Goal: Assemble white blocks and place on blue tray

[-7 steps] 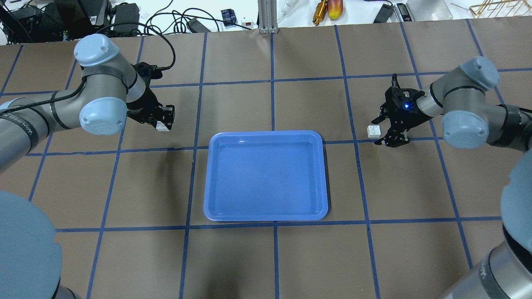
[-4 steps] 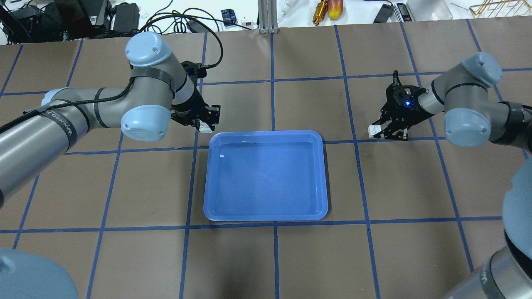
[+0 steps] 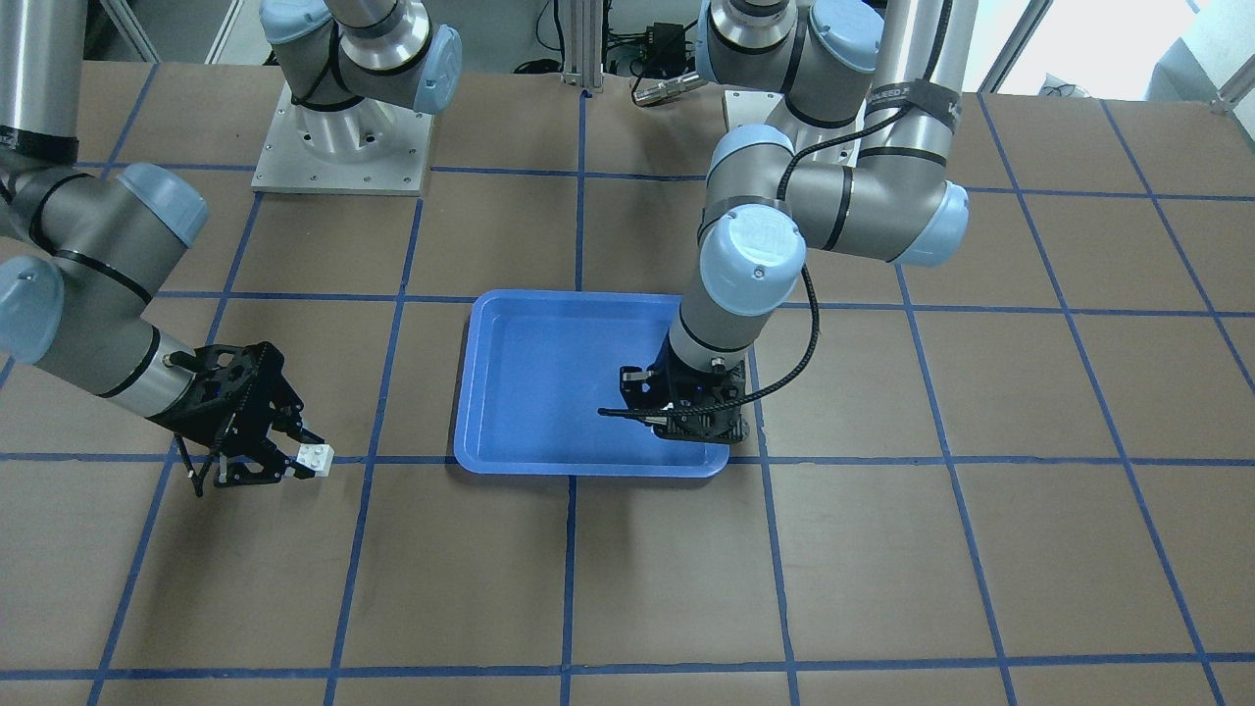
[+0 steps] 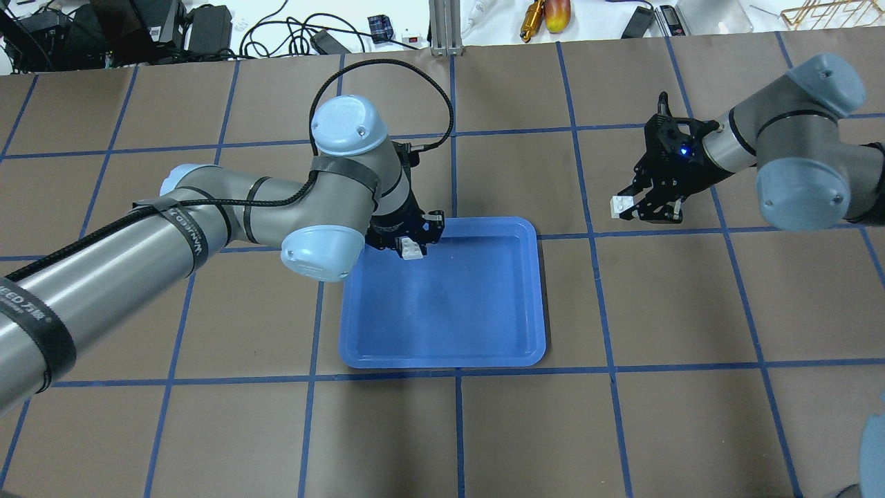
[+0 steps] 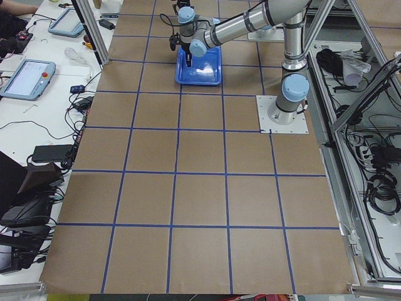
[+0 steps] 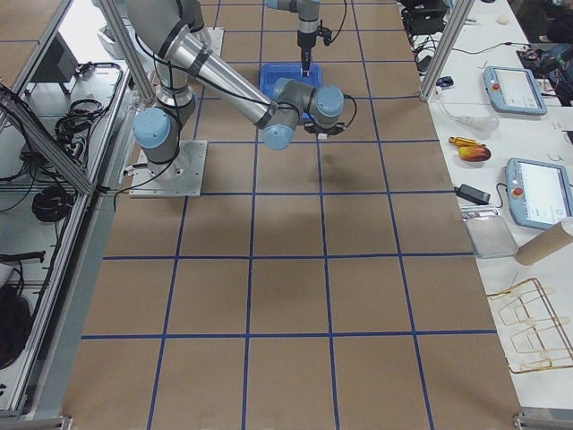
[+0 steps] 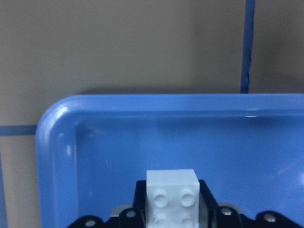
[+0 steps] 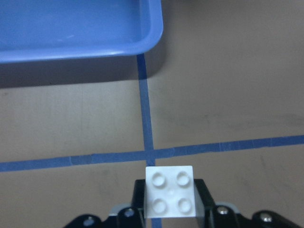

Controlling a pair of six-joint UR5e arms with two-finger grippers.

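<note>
Hovering over tray (image 4: pixel 449 318) corner: left pincer (image 4: pixel 412 247)

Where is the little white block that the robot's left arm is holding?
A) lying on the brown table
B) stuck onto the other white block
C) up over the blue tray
C: the left arm's fingers hold the white block over a corner of the blue tray; the other block is far off in the right arm's fingers.

Tray floor: blue tray (image 4: pixel 484 311) bare at centre, lower and right.
Obstacle: left arm (image 4: pixel 228 207) and left pincer (image 4: pixel 413 242), clamping a white block (image 4: pixel 413 250), overhang tray's upper-left corner.
Side gap: open bench (image 4: pixel 574 297) between tray and right pincer (image 4: pixel 628 205) with second white block (image 4: pixel 619 205), upper right.
</note>
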